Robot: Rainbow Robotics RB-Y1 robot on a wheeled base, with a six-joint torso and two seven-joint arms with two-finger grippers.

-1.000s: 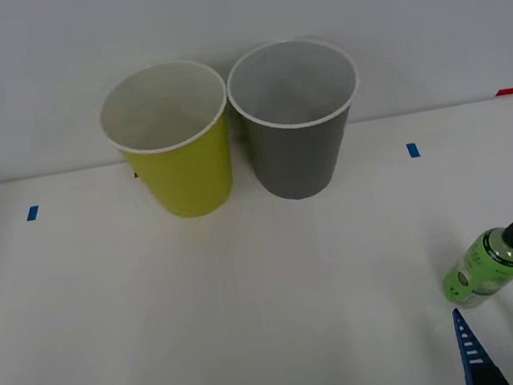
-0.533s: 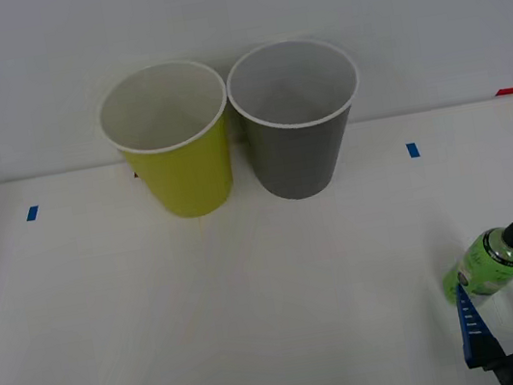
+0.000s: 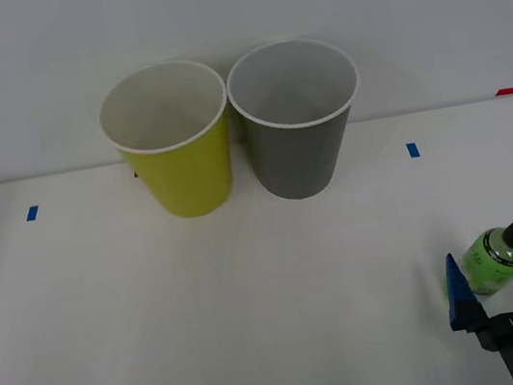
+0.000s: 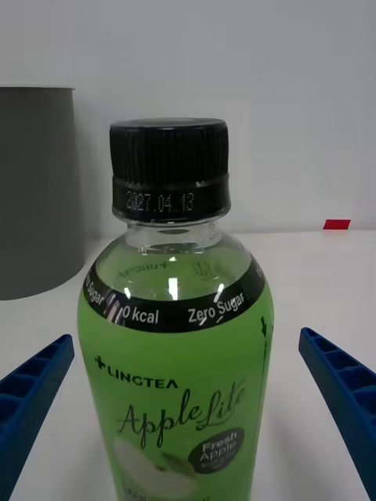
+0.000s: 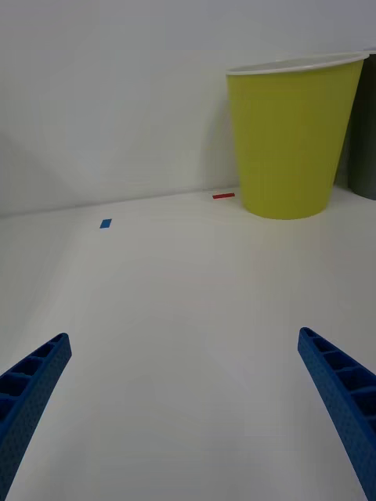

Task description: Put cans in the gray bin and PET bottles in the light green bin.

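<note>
The right gripper (image 3: 500,274) stands wide apart, its blue fingers (image 4: 341,387) flanking the upright PET bottle (image 3: 499,258) without touching it. Ahead of it and to its left, well apart across bare white table (image 3: 206,308), the gray bin (image 3: 296,118) stands against the wall, with the light green bin (image 3: 172,139) just beside it, farther left. Blue tape (image 3: 413,150) lies to the right of the gray bin. The left gripper (image 5: 188,391), also spread open, hangs over bare table facing the light green bin.
</note>
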